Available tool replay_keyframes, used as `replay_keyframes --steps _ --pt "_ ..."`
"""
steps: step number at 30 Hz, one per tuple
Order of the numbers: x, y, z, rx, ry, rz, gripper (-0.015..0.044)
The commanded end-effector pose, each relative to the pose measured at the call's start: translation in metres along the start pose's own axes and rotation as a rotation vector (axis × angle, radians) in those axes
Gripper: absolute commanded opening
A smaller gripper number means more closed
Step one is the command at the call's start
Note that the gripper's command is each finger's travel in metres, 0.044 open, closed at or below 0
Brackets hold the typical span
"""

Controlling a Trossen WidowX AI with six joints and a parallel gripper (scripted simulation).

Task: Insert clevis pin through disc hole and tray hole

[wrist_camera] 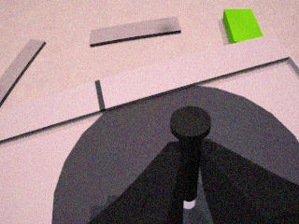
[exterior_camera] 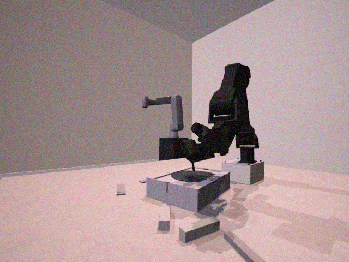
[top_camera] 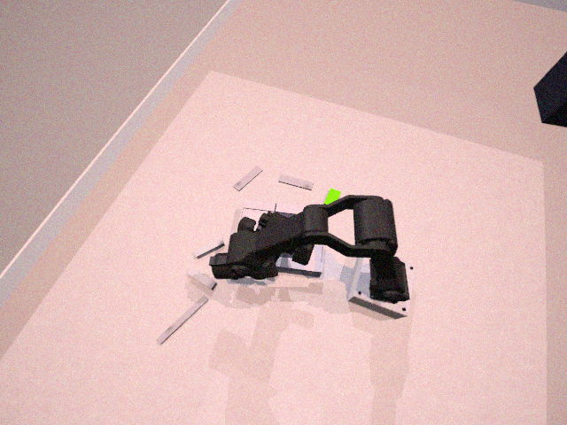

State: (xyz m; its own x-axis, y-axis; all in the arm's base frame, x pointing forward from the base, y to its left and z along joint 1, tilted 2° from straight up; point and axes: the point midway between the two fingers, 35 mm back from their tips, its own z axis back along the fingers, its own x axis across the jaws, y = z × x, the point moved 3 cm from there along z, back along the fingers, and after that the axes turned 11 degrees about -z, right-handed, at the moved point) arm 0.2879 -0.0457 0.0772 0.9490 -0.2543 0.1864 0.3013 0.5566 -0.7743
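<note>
Room: plain grey wall (exterior_camera: 84, 84) on left, paler pinkish wall (exterior_camera: 295, 84) on right, meeting in far corner; darker grey ceiling (exterior_camera: 191, 17) above. Pale pink tabletop (top_camera: 412, 366) (exterior_camera: 56, 225) w/ soft shadows. Black box-shaped stand (top_camera: 554, 96) (exterior_camera: 169, 148) at far side, nr corner.

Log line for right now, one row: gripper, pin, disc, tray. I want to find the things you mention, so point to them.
gripper (wrist_camera: 189, 151): shut on pin | pin (exterior_camera: 193, 166) (wrist_camera: 191, 122): head above fingertips, shank over disc | disc (exterior_camera: 180, 176) (wrist_camera: 79, 173): lying in tray | tray (exterior_camera: 172, 194) (wrist_camera: 51, 109): on table
</note>
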Motion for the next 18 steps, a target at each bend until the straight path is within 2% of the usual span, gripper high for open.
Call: replay_keyframes --steps 1,10,18 --pt "0.001 0.005 0.0 -0.072 -0.018 -0.004 0.0" --pt "-0.001 0.015 -0.001 -0.221 -0.05 -0.007 0.0" --pt "-0.005 0.018 0.002 -0.228 -0.051 -0.005 0.0"
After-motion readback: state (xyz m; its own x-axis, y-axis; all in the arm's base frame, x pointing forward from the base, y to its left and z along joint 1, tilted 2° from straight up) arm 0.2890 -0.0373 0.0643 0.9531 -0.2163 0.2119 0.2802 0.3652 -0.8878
